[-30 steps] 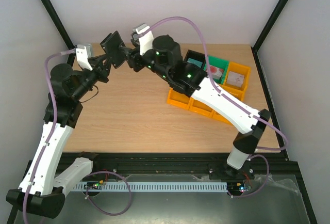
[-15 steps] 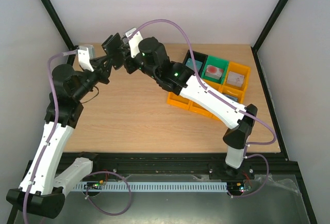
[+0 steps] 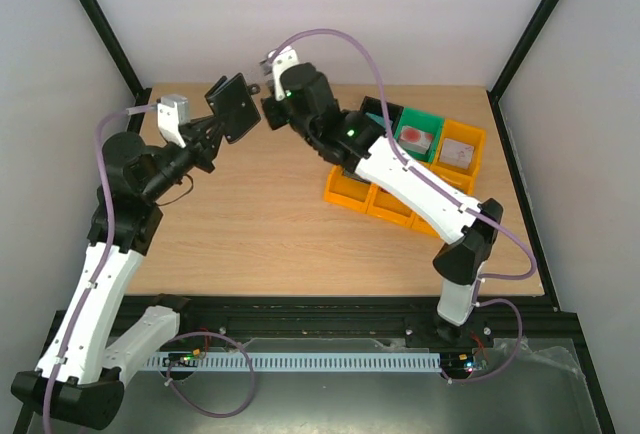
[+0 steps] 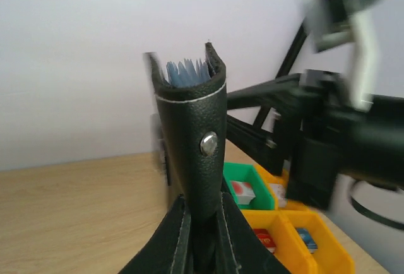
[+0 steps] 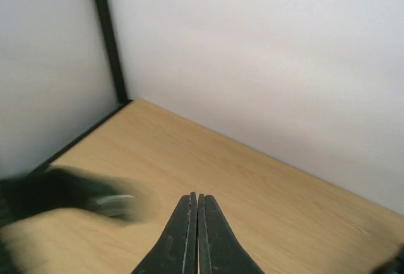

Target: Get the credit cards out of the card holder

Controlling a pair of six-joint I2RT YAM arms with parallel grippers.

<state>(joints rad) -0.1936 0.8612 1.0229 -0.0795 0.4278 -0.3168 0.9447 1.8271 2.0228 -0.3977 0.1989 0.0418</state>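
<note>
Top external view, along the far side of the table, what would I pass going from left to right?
black folding card holder → right arm's shut jaws → green plastic bin → yellow plastic bin at the far right of the back row.

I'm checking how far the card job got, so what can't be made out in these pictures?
Credit cards: left wrist view, only blue-grey edges show at the card holder's mouth; hidden inside, if there.
Dark shape: right wrist view, lower left, motion-blurred.
Contents of the bins: top view, too small; the right arm covers some.
</note>
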